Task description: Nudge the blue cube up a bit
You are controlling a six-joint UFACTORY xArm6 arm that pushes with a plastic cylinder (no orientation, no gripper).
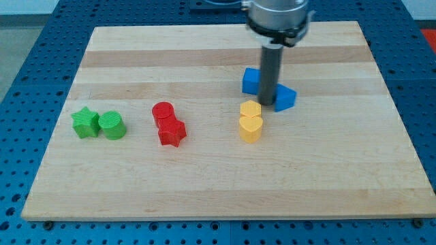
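The blue cube sits on the wooden board right of centre, near the view's top. My rod comes down from the view's top, and my tip rests on the board just right of and below the blue cube. A second blue block, wedge-like, lies right beside my tip on its right. My tip stands between the two blue blocks, touching or nearly touching both. The rod hides part of each.
A yellow hexagonal block and a yellow heart-like block lie just below my tip. A red cylinder and a red star lie left of centre. A green star and a green cylinder lie at the left.
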